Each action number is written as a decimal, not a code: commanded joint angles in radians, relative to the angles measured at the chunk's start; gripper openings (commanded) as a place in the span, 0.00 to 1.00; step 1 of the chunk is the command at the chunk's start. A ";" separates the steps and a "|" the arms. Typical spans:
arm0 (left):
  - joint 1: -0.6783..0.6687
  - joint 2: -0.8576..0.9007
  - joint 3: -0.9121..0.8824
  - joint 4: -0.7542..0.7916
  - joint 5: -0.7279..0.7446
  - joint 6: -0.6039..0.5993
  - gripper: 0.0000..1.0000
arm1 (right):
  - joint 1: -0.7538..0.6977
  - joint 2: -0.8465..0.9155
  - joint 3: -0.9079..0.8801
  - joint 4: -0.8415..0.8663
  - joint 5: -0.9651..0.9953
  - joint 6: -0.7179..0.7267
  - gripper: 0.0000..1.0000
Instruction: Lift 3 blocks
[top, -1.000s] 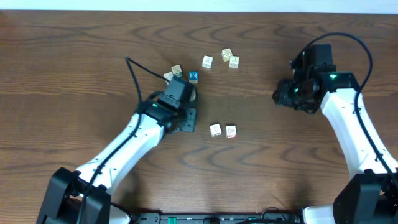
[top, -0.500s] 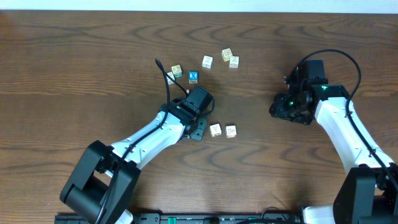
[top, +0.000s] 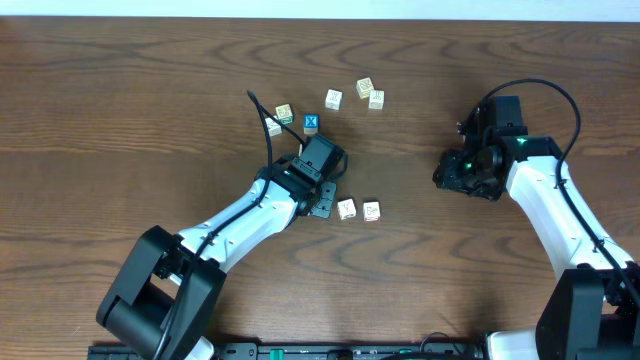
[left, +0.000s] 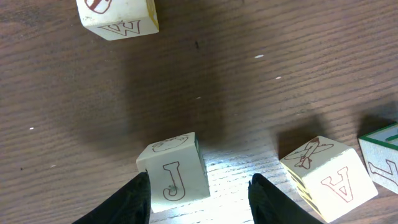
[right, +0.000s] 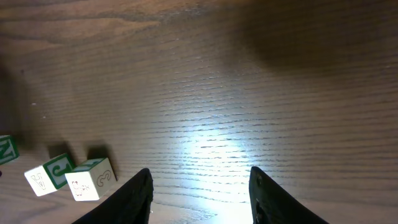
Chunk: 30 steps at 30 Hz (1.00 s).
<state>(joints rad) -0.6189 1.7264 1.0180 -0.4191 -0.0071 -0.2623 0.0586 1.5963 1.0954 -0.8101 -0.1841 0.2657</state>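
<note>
1. Nearest, at the bottom edge of the left wrist view: left gripper (left: 199, 198), with fingers spread and pinching nothing. Shows only two dark tips, at 7 and 5 o'clock.
2. Just between those tips: J block (left: 174, 174), flat on the table (left: 261, 93). Sits close against the 7 o'clock tip, with a clear gap toward the other; cannot tell whether touching. Probably light, stiff painted wood with smooth faces, so likely to slip or twist if caught on an edge. Best pinched square across two opposite flat faces, about mid-height, after centring so both pads land together.
3. A little out, at 4 o'clock: A block (left: 326, 177), turned cornerwise, near the J block but apart. Likely handles the same, though needing a wrist turn to meet its flats. Beside it at 3 o'clock: green-lettered block (left: 382, 155), cut off by the frame.
4. Farther, at 11 o'clock: W block (left: 118, 15), well apart, with its top cropped.
5. Across the table: right gripper (right: 199, 186), fingers spread over bare wood, holding nothing. Has a small group of blocks (right: 93, 178) off at 8 o'clock, one clipped by the edge.
6. From overhead: pair of pale blocks (top: 346, 209) just at 3 o'clock of the left gripper. Farther, at 12 o'clock: far cluster (top: 365, 87) and blue block (top: 311, 123). Print too small here to match with the lettered blocks. Hides both sets of fingertips under the wrists.
</note>
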 joint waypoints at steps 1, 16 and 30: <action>0.000 -0.002 0.022 -0.005 -0.045 -0.029 0.52 | -0.005 0.000 -0.006 0.002 -0.004 -0.013 0.47; 0.000 -0.002 0.021 -0.009 -0.092 -0.103 0.53 | -0.005 0.000 -0.006 0.002 -0.001 -0.013 0.47; 0.000 0.028 0.020 0.047 -0.092 -0.107 0.52 | -0.005 0.000 -0.006 0.002 -0.001 -0.013 0.47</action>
<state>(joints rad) -0.6189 1.7283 1.0180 -0.3813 -0.0822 -0.3489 0.0586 1.5967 1.0954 -0.8097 -0.1837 0.2657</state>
